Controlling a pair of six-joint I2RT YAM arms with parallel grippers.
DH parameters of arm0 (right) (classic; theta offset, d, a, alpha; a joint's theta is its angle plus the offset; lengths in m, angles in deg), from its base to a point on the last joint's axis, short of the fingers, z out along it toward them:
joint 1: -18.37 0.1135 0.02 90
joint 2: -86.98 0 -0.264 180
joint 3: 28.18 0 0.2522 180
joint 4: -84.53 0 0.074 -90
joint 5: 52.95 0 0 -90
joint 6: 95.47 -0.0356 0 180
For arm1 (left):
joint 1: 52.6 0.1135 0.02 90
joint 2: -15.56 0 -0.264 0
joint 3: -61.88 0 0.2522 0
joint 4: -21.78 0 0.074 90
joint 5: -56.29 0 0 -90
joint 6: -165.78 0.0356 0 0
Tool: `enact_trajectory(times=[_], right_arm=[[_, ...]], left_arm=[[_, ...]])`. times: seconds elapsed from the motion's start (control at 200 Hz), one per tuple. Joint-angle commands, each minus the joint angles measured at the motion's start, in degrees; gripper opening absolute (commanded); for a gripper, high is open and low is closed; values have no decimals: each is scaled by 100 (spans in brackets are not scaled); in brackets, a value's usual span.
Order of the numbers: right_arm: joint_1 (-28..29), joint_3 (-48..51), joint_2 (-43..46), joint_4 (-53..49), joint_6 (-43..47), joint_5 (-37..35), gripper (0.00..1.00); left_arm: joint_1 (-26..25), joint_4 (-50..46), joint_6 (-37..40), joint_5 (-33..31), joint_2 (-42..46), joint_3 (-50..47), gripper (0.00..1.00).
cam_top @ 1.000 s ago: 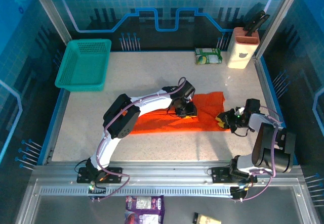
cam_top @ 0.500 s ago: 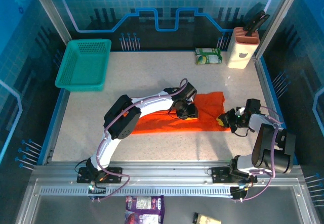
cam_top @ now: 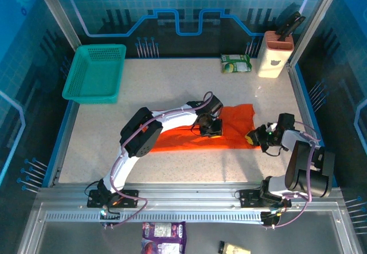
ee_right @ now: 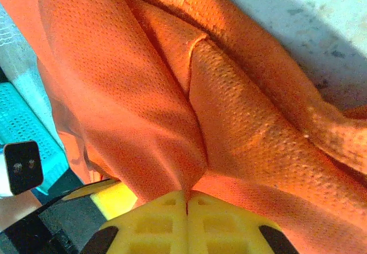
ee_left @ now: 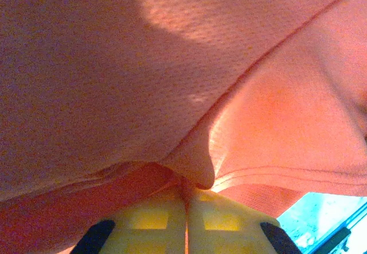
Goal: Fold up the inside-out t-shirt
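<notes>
Seen from above, the shirt (cam_top: 235, 122) lies as a long orange band on the table (cam_top: 172, 88), to the right of the basket (cam_top: 94, 73), nearer the arms and well apart from it. The left gripper (cam_top: 209, 129) is down on the band about midway along. The right gripper (cam_top: 252, 136) is at the end farthest from the basket. Over the last second both pairs of jaws have drawn together almost where they stood, and the cloth's outline has hardly altered. By the look of it, both holds have only just been made and the shirt is already folded into its long, narrow shape.

From the left wrist, the left gripper (ee_left: 186, 194) has its two yellow fingers pressed flat against each other, with a small tuck of shirt (ee_left: 143, 65) caught in the seam between them. Mesh cloth and a stitched hem drape close above.

From the right wrist, the right gripper (ee_right: 187, 199) is likewise clamped together on the shirt (ee_right: 143, 93), and a ridge of cloth runs straight down into the line where the fingers meet. Several layers bunch there — how many are caught cannot be told. Speckled table (ee_right: 298, 24) lies bare beyond the cloth.
</notes>
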Motion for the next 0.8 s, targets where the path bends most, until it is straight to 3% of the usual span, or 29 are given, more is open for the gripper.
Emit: enact_trajectory(times=[0.0, 0.33, 0.795], right_arm=[[10, -26, 253, -307, 234, -175, 7], [121, -21, 643, -714, 383, -570, 7], [338, 42, 832, -893, 286, -736, 7]], left_arm=[[-26, -71, 91, 15, 342, 98, 3], [44, -58, 128, -73, 754, -171, 0], [61, 193, 78, 345, 412, -491, 1]])
